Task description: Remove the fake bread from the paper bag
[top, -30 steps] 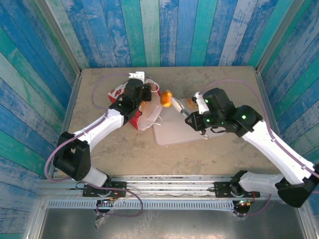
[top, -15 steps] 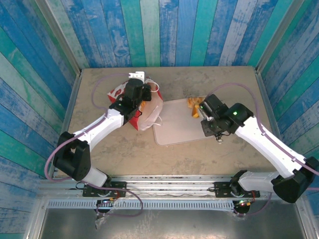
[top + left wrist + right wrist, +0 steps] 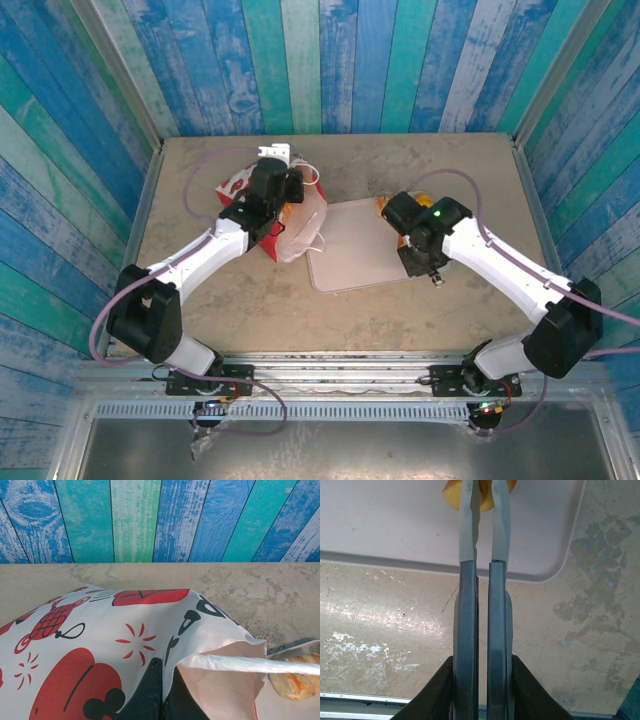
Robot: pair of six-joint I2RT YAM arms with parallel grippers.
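Right hand [image 3: 482,490] pinches fake bread [image 3: 451,497] over tray [image 3: 380,525].

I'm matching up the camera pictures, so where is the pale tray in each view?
Top external: tray, centre of the table.
Left wrist: tray rim, lower right corner, beside the paper bag.
Right wrist: tray across the top, under the fingers.
Shared landmark: the mottled tan table.

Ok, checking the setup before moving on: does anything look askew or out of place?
The white, red-printed paper bag lies slumped on its side beside the pale flat tray, its mouth crumpled open and its rim pinched by the left gripper.
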